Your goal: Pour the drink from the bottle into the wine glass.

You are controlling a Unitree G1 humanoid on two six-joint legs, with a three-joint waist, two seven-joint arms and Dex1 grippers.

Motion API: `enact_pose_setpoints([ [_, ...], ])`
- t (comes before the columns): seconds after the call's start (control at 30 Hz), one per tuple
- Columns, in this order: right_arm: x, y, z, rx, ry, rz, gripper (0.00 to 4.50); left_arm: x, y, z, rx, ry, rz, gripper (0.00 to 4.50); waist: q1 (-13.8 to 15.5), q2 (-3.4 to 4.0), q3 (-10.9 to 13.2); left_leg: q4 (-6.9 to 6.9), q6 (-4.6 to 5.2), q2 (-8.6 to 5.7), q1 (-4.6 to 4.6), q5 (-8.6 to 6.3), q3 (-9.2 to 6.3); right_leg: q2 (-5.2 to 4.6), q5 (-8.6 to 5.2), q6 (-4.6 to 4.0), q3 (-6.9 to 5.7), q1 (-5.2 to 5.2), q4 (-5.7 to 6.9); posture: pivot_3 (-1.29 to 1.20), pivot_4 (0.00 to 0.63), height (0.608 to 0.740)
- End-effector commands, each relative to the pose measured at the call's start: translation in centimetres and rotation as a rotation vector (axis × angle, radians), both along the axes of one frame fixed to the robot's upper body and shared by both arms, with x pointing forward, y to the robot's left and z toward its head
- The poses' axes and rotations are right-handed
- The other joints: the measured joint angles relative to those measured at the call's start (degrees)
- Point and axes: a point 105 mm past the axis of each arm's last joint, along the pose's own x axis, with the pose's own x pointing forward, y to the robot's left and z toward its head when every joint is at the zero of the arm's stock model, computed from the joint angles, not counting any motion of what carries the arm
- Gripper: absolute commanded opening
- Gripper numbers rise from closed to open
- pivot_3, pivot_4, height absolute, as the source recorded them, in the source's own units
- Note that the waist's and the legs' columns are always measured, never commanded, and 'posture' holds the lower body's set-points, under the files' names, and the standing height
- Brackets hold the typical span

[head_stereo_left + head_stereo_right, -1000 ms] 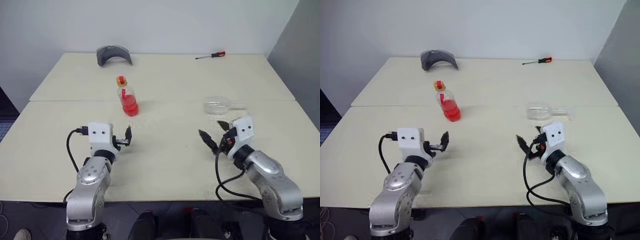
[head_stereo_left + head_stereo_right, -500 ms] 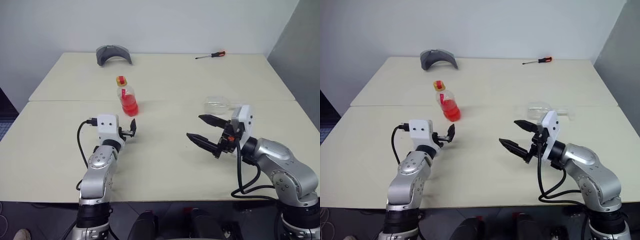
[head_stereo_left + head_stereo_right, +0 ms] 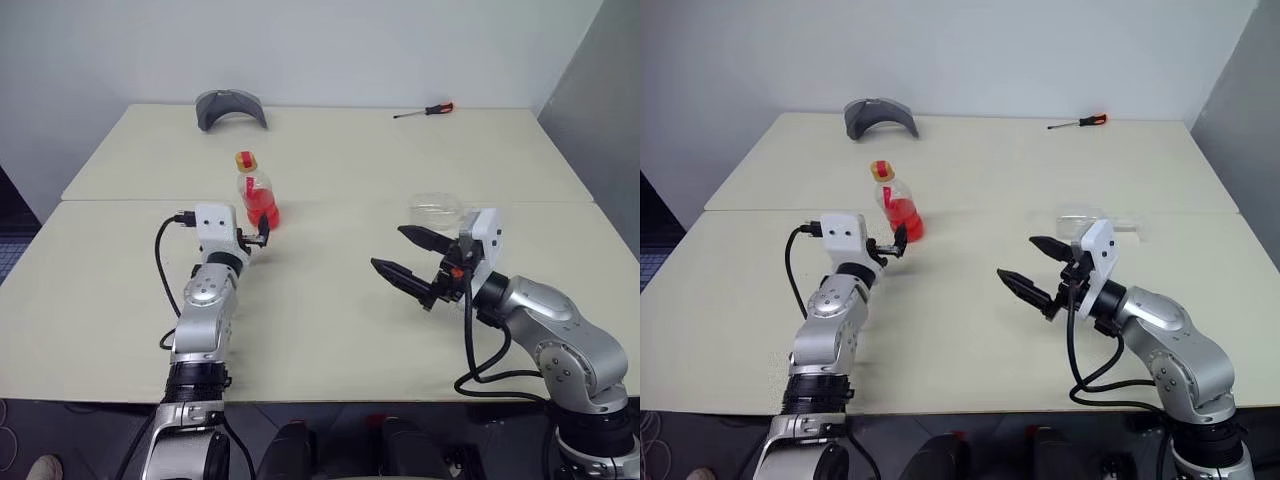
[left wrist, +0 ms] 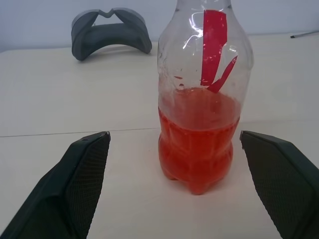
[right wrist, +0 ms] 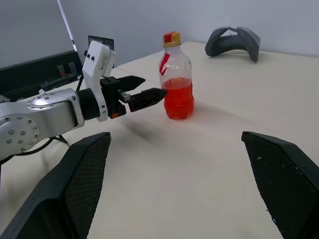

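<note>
The bottle (image 3: 256, 190), clear with a yellow cap, stands upright left of the table's middle, its lower half holding the red drink (image 4: 197, 144). My left gripper (image 3: 258, 237) is open and level just in front of the bottle. In the left wrist view its fingers (image 4: 75, 184) stand either side of the bottle without touching it. The wine glass (image 3: 435, 211) lies on its side at the right, bowl to the left. My right gripper (image 3: 390, 247) is open and empty, in front of the glass, pointing left towards the bottle (image 5: 176, 79).
A grey curved object (image 3: 230, 105) rests at the table's far edge on the left. A red-handled screwdriver (image 3: 423, 110) lies at the far right. A seam (image 3: 330, 201) crosses the table just behind the bottle and glass.
My left gripper has moved forward up to the bottle, still open. The right gripper has risen a little and turned to point left.
</note>
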Motion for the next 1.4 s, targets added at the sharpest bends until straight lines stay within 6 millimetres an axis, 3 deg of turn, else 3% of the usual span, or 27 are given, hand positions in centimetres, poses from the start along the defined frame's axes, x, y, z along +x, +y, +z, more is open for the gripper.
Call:
enact_pose_setpoints([
  [0.03, -0.5, 0.4, 1.8, 0.025, -0.064, 0.016, 4.5, 1.0, -0.8, 1.8, 0.011, -0.067, -0.052, 4.49, 0.11, 0.0, 0.0, 0.01, 0.0, 0.0, 0.0, 0.0, 0.0, 0.0, 0.0, 0.0, 0.0, 0.0, 0.0, 0.0, 0.15, 0.74],
  [0.17, -0.5, 0.4, 2.2, 0.026, -0.066, 0.007, 4.5, 2.0, -1.5, 1.8, -0.014, -0.063, -0.091, 4.49, 0.16, 0.0, 0.0, 0.02, -0.01, -0.01, 0.0, 0.0, 0.02, 0.0, 0.0, 0.0, 0.02, 0.0, 0.01, 0.0, 0.15, 0.74],
  [0.67, -1.1, 0.3, 2.6, 0.017, -0.045, -0.007, 4.5, 4.2, -1.1, 1.2, -0.003, -0.057, -0.098, 4.49, 0.18, 0.0, 0.0, 0.03, -0.01, -0.01, -0.01, 0.0, 0.0, 0.0, 0.0, 0.0, -0.01, -0.01, 0.02, 0.0, 0.15, 0.74],
  [1.13, -1.1, 0.2, 2.7, 0.011, -0.03, -0.023, 4.5, 5.7, -0.9, 2.2, 0.004, -0.096, -0.118, 4.49, 0.12, -0.02, 0.01, 0.03, 0.0, -0.03, -0.04, 0.0, 0.0, 0.0, 0.0, 0.0, -0.03, -0.04, 0.02, 0.0, 0.15, 0.74],
  [1.23, -1.1, 0.2, 2.6, 0.008, -0.028, -0.026, 4.5, 5.7, -0.8, 2.2, 0.002, -0.104, -0.121, 3.93, 0.11, -0.02, 0.01, 0.04, 0.0, -0.03, -0.03, 0.0, 0.0, 0.0, 0.0, 0.0, -0.03, -0.04, 0.03, 0.0, 0.15, 0.74],
  [1.4, -0.9, 0.1, 2.6, 0.01, -0.029, -0.035, 4.5, 5.6, -0.9, 2.3, -0.009, -0.112, -0.135, 2.6, 0.11, -0.02, 0.01, 0.04, 0.0, -0.03, -0.05, 0.0, -0.01, 0.0, 0.0, 0.0, -0.04, -0.05, 0.03, 0.0, 0.15, 0.74],
])
